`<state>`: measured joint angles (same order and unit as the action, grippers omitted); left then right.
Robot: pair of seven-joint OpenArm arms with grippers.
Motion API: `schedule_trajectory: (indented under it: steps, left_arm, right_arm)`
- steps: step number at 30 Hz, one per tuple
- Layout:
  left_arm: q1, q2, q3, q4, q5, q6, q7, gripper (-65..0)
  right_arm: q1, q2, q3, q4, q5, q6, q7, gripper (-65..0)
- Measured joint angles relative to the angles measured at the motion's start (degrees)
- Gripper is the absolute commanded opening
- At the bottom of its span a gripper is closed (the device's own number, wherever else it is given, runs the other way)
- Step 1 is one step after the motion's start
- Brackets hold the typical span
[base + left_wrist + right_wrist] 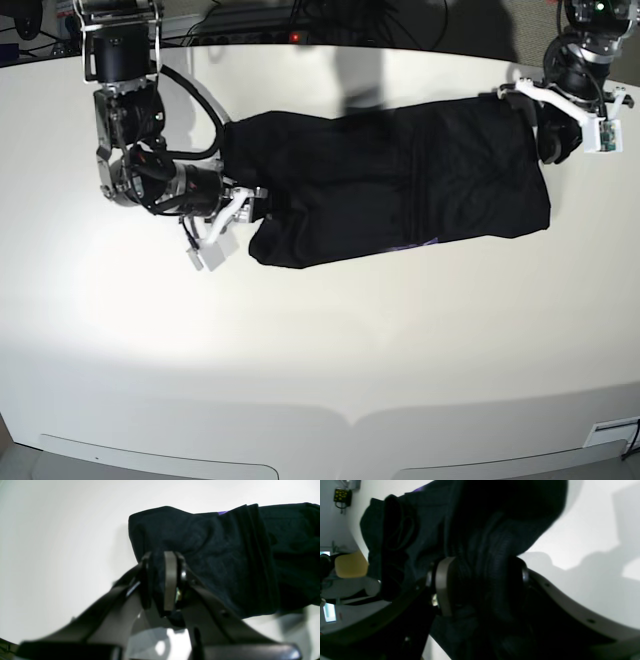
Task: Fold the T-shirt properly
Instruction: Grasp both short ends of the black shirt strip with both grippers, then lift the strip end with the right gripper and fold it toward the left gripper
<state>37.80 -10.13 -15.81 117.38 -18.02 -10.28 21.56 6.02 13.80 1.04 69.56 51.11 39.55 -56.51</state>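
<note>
The black T-shirt [400,180] lies stretched in a long folded band across the white table [320,340]. A thin strip of purple print [405,247] shows at its near edge. My left gripper [550,140] is at the band's right end, shut on a thin fold of cloth [158,562]. At the band's left end, my right gripper [258,207] holds a thick bunch of the cloth, and in its wrist view that bundle [483,580] fills the wide gap between the jaws. The T-shirt [225,555] sags away from both grips.
Cables and a power strip [290,35] run along the table's far edge. The table's curved front edge [350,420] lies near the bottom of the base view. Beyond the table, the right wrist view shows a yellow seat [351,565].
</note>
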Motion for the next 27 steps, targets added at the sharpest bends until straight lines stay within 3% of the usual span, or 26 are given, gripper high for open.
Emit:
schedule_trajectory:
  steps: [3,5,11,16,24,27]
  left_arm:
    - [0.02,0.02,0.00,0.00,0.02,0.00,0.00,-57.3]
    - [0.00,0.00,0.00,0.00,0.02,0.00,0.00,-57.3]
    - [0.11,0.02,0.00,0.00,0.02,0.00,0.00,-57.3]
    - [0.13,0.02,0.00,0.00,0.02,0.02,0.02,-57.3]
    - [0.13,0.02,0.00,-0.26,-0.04,0.00,-0.63,-57.3]
    - [0.09,0.11,0.02,-3.23,-4.13,-0.22,-2.75,-57.3]
  right_arm:
    - [0.00,-1.79,0.04,0.00,-0.20,0.00,-0.72,-34.5]
    - [0.00,-3.19,0.02,0.00,-1.51,0.00,-1.03,-39.4]
    - [-0.04,-4.63,-0.02,-0.11,-7.50,0.00,1.70,-65.0]
    - [0.02,-4.52,-0.02,-0.11,-11.78,0.22,7.50,-65.0]
    - [0.70,0.76,3.87,3.19,-16.57,0.50,6.95,-65.0]
    - [0.57,2.69,7.21,5.35,-16.98,0.15,4.79,-65.0]
